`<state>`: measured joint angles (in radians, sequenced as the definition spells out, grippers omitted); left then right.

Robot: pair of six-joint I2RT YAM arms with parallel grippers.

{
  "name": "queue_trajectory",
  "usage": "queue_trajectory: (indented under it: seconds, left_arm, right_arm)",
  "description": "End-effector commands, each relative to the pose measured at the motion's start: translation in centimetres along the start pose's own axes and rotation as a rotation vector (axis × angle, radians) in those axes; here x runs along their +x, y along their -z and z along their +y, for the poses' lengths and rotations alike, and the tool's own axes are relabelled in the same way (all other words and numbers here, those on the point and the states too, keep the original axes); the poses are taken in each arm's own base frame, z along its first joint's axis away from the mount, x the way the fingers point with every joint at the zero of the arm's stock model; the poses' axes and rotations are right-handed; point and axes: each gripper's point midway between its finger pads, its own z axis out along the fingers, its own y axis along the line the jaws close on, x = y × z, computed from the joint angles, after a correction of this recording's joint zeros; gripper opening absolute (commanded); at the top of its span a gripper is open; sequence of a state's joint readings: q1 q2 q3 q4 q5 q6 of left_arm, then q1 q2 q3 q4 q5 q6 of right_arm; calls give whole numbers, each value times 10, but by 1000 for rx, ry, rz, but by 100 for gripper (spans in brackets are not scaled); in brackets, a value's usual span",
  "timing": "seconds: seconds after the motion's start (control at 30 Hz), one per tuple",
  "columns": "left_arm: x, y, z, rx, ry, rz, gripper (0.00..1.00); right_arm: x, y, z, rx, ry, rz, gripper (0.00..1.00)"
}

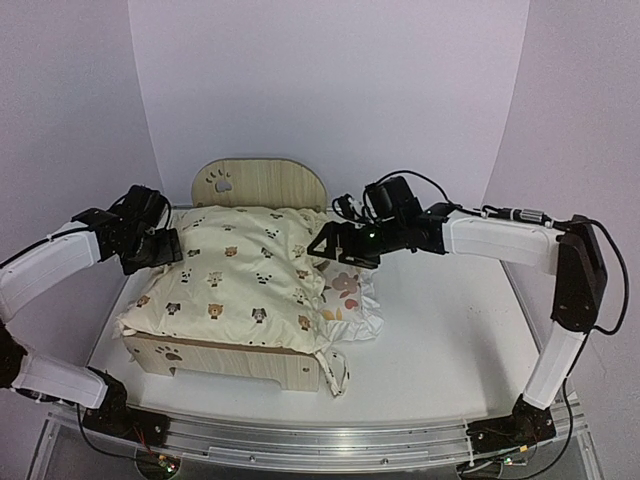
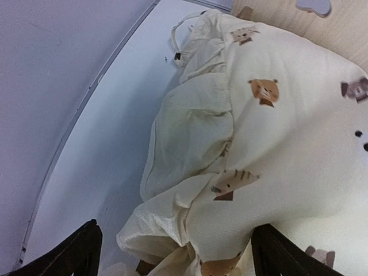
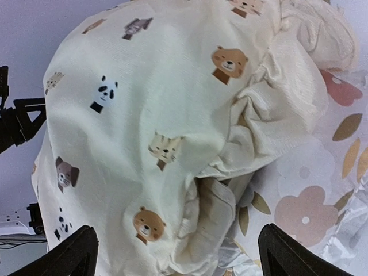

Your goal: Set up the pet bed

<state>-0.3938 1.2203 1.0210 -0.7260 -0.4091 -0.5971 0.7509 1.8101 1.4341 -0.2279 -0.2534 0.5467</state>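
Observation:
The pet bed point(image 1: 258, 182), a light-wood frame with an arched headboard and a low footboard point(image 1: 225, 358), stands left of centre. A cream animal-print cushion point(image 1: 240, 275) lies puffed up over its base and hides it. A ruffled floral pillow point(image 1: 350, 293) sticks out at the bed's right side, partly under the cushion. My left gripper point(image 1: 170, 250) hovers at the cushion's left edge, open, with its fingers point(image 2: 75, 256) straddling the crumpled cushion corner point(image 2: 190, 224). My right gripper point(image 1: 332, 248) is open over the cushion's right edge point(image 3: 218, 201), beside the floral pillow point(image 3: 305, 215).
The white table point(image 1: 450, 340) extends to the right of the bed. A curved white backdrop wall point(image 1: 330, 90) closes the back and sides. The headboard's wood point(image 2: 287, 20) shows at the top of the left wrist view.

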Motion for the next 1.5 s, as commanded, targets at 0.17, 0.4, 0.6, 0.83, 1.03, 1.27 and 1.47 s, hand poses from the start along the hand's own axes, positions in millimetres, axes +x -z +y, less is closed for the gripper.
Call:
queue_trajectory:
  seconds: [0.17,0.4,0.6,0.83,1.03,1.27,1.47]
  left_arm:
    - [-8,-30,1,52,47,24,75]
    - [31,-48,-3,99,51,130,69]
    - [67,-64,-17,198,47,229,67]
    - [94,-68,-28,288,68,304,62]
    - [116,-63,-38,353,110,368,61]
    - [133,-44,-80,433,84,396,61]
    - [155,-33,-125,554,104,454,62]
  right_arm:
    - [44,-7,-32,65,-52,102,94]
    - [63,11,-48,122,-33,99,95]
    - [83,41,-80,255,-21,59,98]
    - [91,83,-106,365,-14,-27,98]
    - [97,111,-119,429,-9,-84,98]
    - [99,135,-122,461,8,-121,98]
    - [101,157,-121,487,33,-145,98]
